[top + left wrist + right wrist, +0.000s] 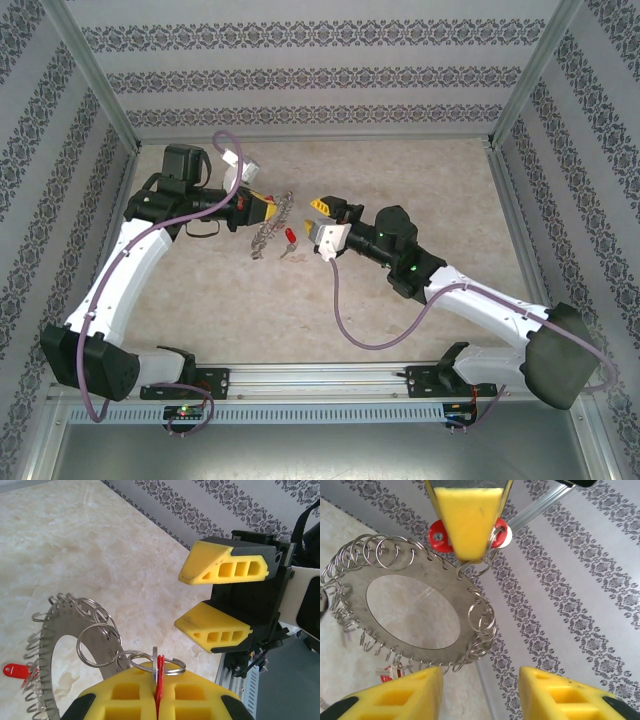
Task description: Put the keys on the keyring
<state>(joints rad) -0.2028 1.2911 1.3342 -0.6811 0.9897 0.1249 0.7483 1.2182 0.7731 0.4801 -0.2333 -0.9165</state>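
My left gripper (262, 206) is shut on the red head of a key (159, 680), together with one small split ring at its fingertips. From that ring hangs the keyring (266, 233), a flat silvery metal loop (55, 630) edged with many small rings. In the right wrist view the keyring (430, 567) hangs tilted under the left finger, with the red head (438, 534) showing on both sides of it. Another red-headed key (291, 236) lies on the table beside the keyring. My right gripper (322, 222) stands open just right of the keyring, its jaws (480, 680) empty.
The beige table (420, 170) is boxed in by patterned walls at the back and both sides. A metal rail (330, 380) with the arm bases runs along the near edge. Purple cables loop off both arms.
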